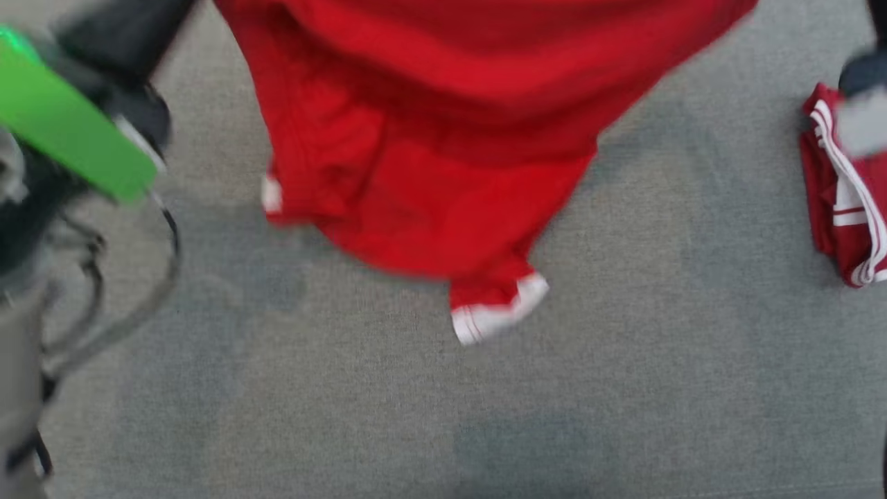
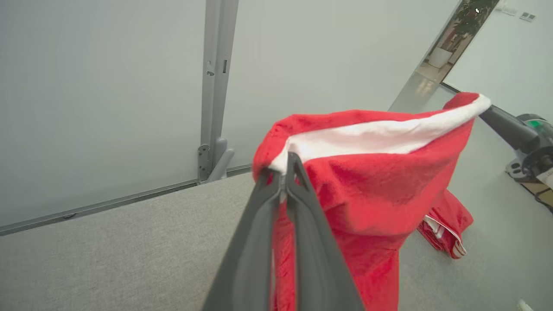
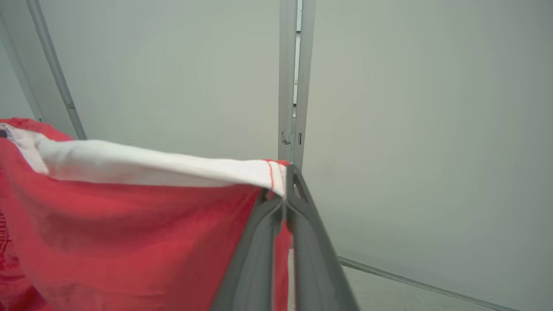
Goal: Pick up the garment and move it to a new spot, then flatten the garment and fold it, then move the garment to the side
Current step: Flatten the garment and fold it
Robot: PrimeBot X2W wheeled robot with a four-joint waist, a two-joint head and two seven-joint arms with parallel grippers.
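The garment [image 1: 443,138] is red with white trim and hangs in the air above the grey surface, its white-cuffed end dangling lowest. In the left wrist view my left gripper [image 2: 283,170] is shut on the garment [image 2: 371,181] at its white band. In the right wrist view my right gripper [image 3: 283,185] is shut on the other end of that white band, with the garment [image 3: 129,233] stretched away to the left. The right gripper's dark tip also shows at the far end of the band in the left wrist view.
A second red garment with white stripes [image 1: 845,201] lies folded at the right edge of the grey surface [image 1: 624,388]. A dark arm with a green band [image 1: 62,118] and looping cables fills the left side. Pale wall panels and a metal post [image 2: 216,86] stand behind.
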